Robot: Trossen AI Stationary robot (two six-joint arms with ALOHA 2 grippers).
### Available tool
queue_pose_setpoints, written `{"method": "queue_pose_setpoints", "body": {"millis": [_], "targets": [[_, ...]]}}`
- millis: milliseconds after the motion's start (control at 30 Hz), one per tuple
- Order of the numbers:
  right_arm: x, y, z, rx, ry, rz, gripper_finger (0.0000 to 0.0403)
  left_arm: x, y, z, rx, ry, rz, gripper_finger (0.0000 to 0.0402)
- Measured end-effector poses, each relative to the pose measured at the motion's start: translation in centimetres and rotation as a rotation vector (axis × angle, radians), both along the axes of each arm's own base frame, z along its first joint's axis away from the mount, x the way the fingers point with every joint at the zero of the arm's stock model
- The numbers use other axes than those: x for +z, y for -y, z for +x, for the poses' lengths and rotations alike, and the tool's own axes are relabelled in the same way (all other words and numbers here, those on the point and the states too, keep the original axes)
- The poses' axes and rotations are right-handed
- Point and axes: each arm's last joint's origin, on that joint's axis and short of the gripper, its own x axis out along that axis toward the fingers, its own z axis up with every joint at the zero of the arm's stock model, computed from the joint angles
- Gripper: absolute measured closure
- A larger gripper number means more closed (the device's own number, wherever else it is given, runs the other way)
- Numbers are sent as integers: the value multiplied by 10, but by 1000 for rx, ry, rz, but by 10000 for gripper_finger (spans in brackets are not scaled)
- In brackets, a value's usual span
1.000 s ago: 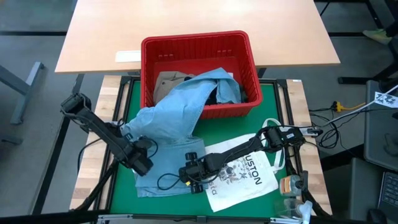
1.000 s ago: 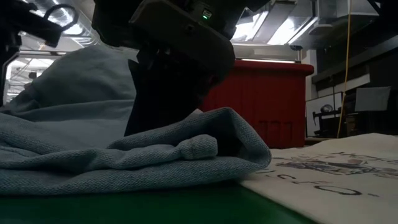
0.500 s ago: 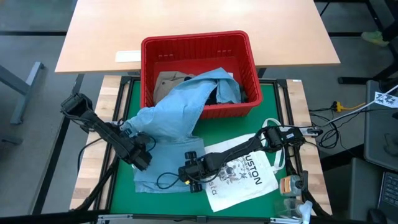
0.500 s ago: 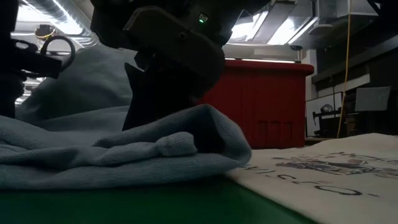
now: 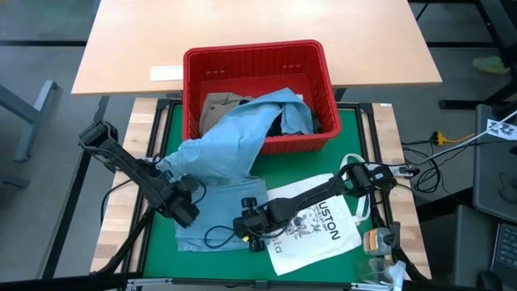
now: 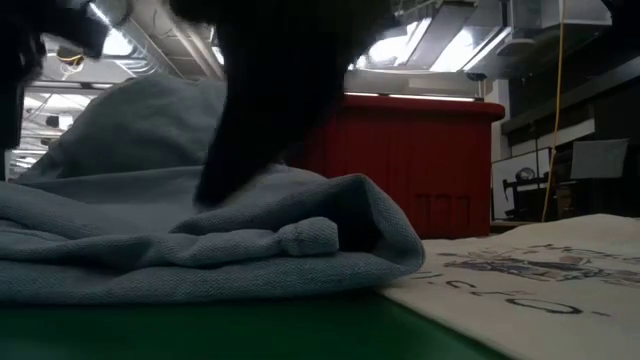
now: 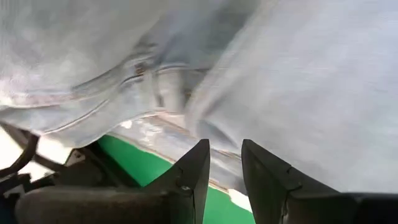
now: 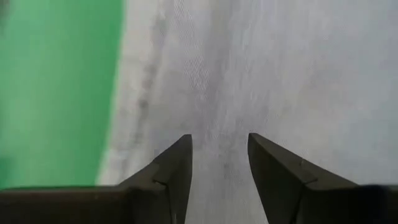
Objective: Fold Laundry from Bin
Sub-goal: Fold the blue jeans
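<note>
From above, the left arm reaches in low from the table's left edge, its gripper [image 5: 184, 212] above the near-left part of the denim [image 5: 222, 149]. The right arm stretches flat from the right, its gripper [image 5: 249, 230] sitting where the denim's near edge meets the tote [image 5: 311, 226]. The denim trails from beneath both grippers back up over the front rim of the bin [image 5: 258, 56], which holds more laundry. Low view: a dark arm comes down over the bunched denim [image 6: 200, 250], with the tote [image 6: 530, 275] just right of it and the bin [image 6: 420, 160] behind. Left wrist: fingers [image 7: 196, 171] slightly apart, denim [image 7: 249, 74] right in front, can't tell if they're pinching any. Right wrist: fingers [image 8: 177, 168] parted, nothing between them, hovering over pale cloth [image 8: 280, 74] beside the green mat [image 8: 56, 87].
</note>
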Motion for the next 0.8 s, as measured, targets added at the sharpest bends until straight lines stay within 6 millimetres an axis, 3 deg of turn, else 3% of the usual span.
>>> {"method": "queue_pose_setpoints", "body": {"millis": [167, 333, 467, 800], "targets": [[27, 4, -7, -9, 35, -3, 247, 13, 19, 6, -23, 109, -114, 313], [37, 14, -11, -59, 59, -168, 247, 9, 46, 11, -49, 284, -257, 313], [31, 31, -14, -117, -11, -273, 247, -6, 66, 8, -18, 356, -308, 313], [-9, 81, -13, -235, -154, -179, 247, -71, 108, 0, -11, 251, -287, 313]]}}
